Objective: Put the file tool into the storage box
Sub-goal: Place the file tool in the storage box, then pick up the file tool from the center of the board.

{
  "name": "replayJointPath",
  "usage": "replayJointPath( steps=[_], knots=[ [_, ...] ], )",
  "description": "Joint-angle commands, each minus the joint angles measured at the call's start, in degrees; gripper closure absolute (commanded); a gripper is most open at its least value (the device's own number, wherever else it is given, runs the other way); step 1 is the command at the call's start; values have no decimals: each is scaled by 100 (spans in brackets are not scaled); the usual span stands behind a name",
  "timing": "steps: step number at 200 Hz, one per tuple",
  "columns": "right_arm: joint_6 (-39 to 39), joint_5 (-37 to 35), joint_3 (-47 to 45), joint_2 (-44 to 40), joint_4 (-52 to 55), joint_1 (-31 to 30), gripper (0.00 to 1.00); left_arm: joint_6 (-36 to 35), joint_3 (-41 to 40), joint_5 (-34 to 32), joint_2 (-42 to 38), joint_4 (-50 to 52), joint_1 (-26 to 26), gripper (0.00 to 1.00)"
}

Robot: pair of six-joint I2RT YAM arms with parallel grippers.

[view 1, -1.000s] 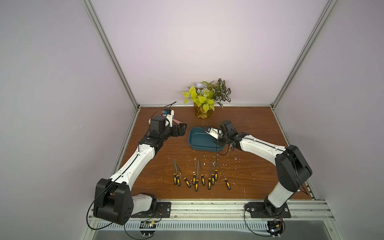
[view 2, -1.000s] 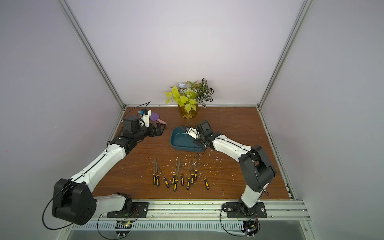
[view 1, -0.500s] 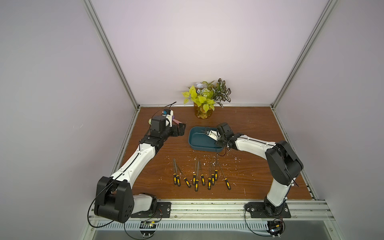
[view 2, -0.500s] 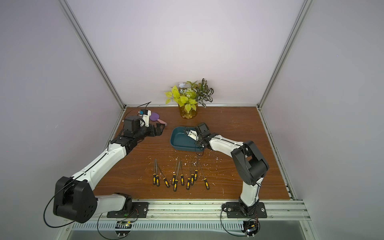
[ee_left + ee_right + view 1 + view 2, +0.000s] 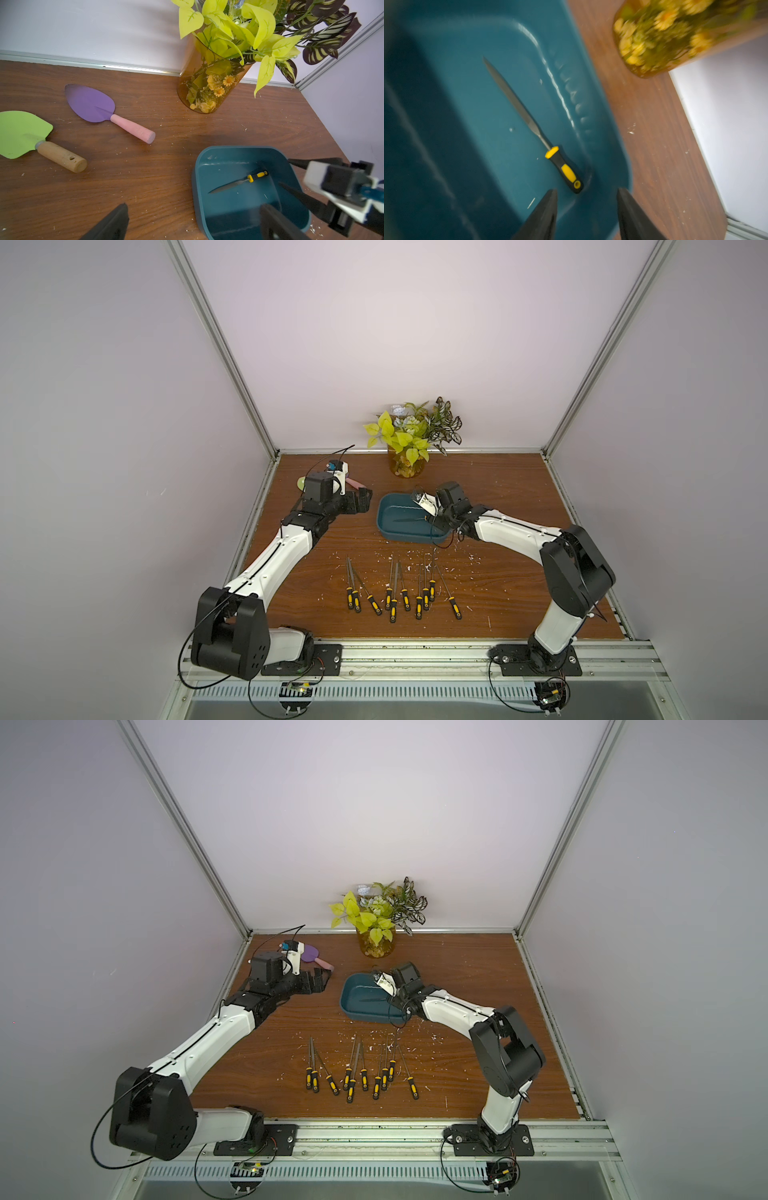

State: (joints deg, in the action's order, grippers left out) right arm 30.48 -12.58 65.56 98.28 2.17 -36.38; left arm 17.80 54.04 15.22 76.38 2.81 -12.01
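Now the table [image 5: 498,497] looks much as it did a second ago, with both grippers in nearly the same places, so the change we care about is a small one at the right arm's tip. The box [image 5: 395,534] sits mid-table. The left gripper [image 5: 365,502] is just beside it, jaws wide apart and holding nothing. Toward the front edge, the row of files [image 5: 399,593] lies well apart from the box. The right gripper [image 5: 586,192] hangs over the end of the box nearest its own arm. Its jaws, shut a moment back, have come partway open with nothing between them. The file [image 5: 530,123] lies flat on the box floor, its handle end just ahead of the fingertips [image 5: 548,207] and apart from them. We judge that the release is done and this file is stored. What remains for this arm is to lift clear without nudging the box.
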Motion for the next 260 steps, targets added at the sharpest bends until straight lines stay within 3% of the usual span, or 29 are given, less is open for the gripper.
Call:
replayJointPath(
  steps=[1, 48, 80, 104, 136, 183, 222, 260],
  knots=[
    [-967, 165, -55, -845, -136, -45, 45, -14, 92, 63, 0, 9, 76, 0],
    [-3181, 630, -898, -2075, -94, -51, 44, -39, 89, 25, 9, 57, -60, 0],
    [-4094, 815, -1594, -2860, 215, -103, 44, -23, 122, -511, -78, 447, -630, 0],
    [-4440, 875, -2086, -3320, 479, -180, 44, 492, -341, -190, -371, 449, -689, 0],
    [-4801, 825, -2529, -3682, 1004, -315, 44, 546, -777, -517, -924, 914, -689, 0],
    [-5565, 1461, -3305, -4324, 1082, -510, 44, 915, -1076, -399, -1419, 1408, -689, 0],
    [-6167, 1714, -3730, -4669, 1252, -849, 45, 662, -1389, -732, -1754, 1500, -689, 0],
    [-6633, 1406, -3919, -4835, 1782, -1384, 47, 465, -1570, -1133, -1985, 1543, -689, 0]
  ],
)
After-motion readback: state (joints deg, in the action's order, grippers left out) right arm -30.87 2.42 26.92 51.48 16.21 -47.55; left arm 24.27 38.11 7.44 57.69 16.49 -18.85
